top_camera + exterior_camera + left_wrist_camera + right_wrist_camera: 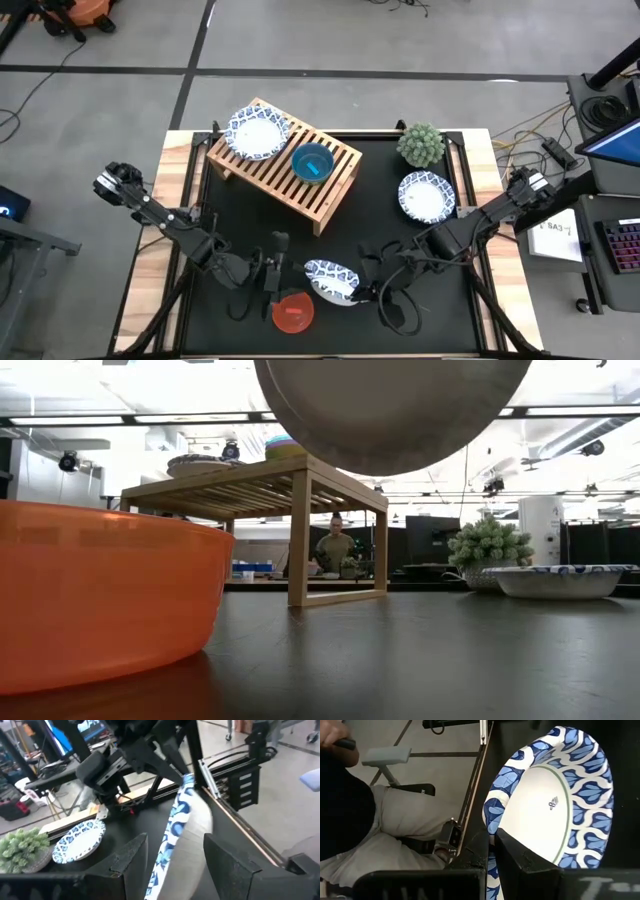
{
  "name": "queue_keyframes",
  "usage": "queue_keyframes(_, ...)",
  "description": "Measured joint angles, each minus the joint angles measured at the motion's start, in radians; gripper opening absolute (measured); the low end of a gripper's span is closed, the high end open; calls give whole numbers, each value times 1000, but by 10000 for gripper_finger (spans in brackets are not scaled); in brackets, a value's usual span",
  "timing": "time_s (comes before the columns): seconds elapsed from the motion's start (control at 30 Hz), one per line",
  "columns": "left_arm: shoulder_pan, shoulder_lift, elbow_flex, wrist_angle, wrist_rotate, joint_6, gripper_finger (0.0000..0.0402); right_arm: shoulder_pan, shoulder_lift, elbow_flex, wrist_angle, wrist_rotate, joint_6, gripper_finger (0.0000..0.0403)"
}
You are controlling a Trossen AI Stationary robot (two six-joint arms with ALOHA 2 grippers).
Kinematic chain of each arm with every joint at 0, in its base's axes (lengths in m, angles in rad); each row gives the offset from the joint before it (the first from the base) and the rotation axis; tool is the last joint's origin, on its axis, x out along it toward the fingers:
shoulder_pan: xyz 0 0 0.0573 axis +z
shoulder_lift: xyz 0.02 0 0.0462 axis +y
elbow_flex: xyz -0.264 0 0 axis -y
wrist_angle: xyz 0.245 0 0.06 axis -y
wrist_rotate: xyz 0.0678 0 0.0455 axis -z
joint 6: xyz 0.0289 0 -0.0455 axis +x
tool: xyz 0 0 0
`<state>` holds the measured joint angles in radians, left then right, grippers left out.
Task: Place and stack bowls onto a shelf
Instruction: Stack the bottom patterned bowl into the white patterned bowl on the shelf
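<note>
- Wooden slatted shelf (285, 163) at the back of the black table, carrying a blue-rimmed white bowl (257, 133) on one end and a teal bowl (312, 163) near its middle.
- In front of the shelf, toward the table's near edge: right gripper (362, 292) clamped shut on the rim of a lifted blue-patterned bowl (332, 279).
- Left gripper (272, 280) just beside that lifted bowl, fingers spread wide, holding nothing.
- Red bowl (293, 312) just in front of the grippers.
- Right of the shelf: another patterned bowl (426, 195) beside a small green plant (422, 145).
</note>
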<state>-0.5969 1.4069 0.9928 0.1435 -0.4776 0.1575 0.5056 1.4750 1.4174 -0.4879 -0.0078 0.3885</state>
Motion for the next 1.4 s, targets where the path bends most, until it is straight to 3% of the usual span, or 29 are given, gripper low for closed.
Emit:
queue_keyframes(0.3,44,45,0,23,78,-9,149,0,1,0,-2,0,-15,13)
queue_keyframes(0.67,44,44,0,21,79,-10,9,0,1,0,-3,8,-35,17)
queue_keyframes(1.1,14,33,34,-24,77,-9,1,-1,-36,0,7,41,-23,159)
queue_keyframes(1.27,-21,10,125,-183,76,-9,0,6,-112,0,3,43,-23,183)
queue_keyframes(1.4,-52,1,268,-413,64,-9,0,18,-180,0,-11,69,-53,184)
